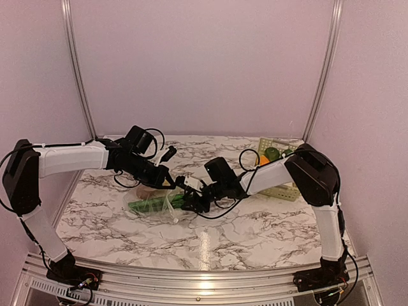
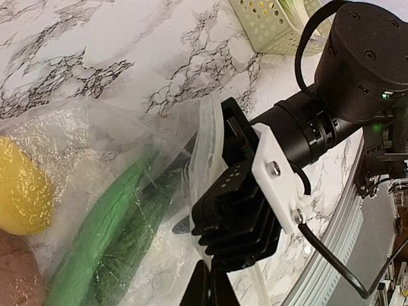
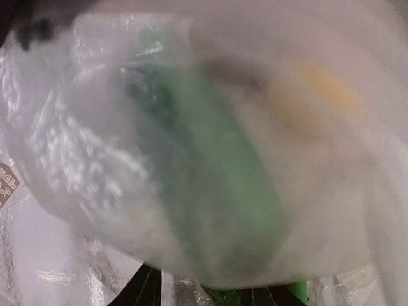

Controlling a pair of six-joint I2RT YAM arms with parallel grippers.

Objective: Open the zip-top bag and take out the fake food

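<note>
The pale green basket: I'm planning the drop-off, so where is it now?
Top view: the basket sits far right on the table, partly behind the right arm, to the right of the zip-top bag.

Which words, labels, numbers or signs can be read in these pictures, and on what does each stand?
No text can be read.
Brown label, left edge of the right wrist view, next to the zip-top bag: printed marks, too blurred to read.
Other views: none.
</note>
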